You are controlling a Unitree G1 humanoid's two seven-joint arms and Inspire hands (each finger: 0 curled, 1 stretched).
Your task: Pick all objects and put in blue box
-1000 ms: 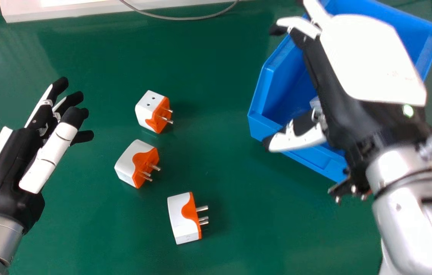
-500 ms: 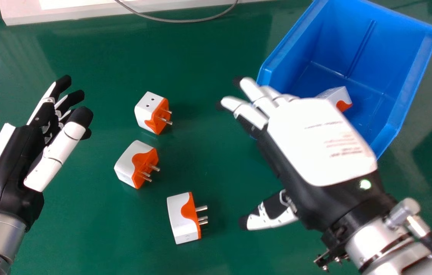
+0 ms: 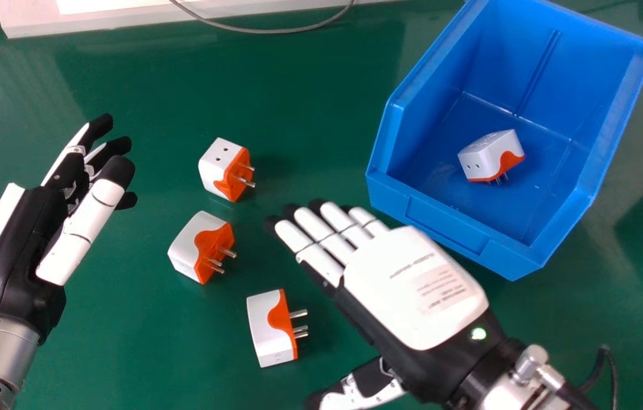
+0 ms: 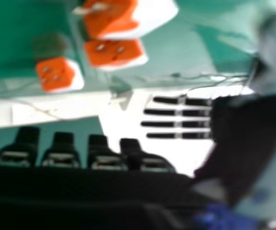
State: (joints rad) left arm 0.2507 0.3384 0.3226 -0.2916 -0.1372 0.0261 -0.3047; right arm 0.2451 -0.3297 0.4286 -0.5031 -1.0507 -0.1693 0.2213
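Note:
My right hand (image 3: 412, 285) is over the table between the lower white-orange plug adapter and the blue box (image 3: 452, 230), its fingers straight and nothing held. Its fingers (image 4: 61, 153) also appear in the right hand view. My left hand (image 3: 20, 239) stays at the left with relaxed fingers, holding nothing. On the table lie an upper adapter (image 3: 219, 168), a middle adapter (image 3: 190, 245) and a lower adapter (image 3: 267, 330), prongs toward the right. Another adapter (image 3: 486, 154) rests inside the box. The right hand view shows three adapters, one of them nearest (image 4: 154, 17).
A green table (image 3: 145, 341) lies under everything. Along its far edge are a white object (image 3: 31, 20) and a grey cable (image 3: 270, 29). A black cable (image 3: 611, 370) curves beside the right wrist.
My right hand has moved from above the blue box down and leftward, over the table. The adapter in the box has come into full sight. My left hand has barely shifted.

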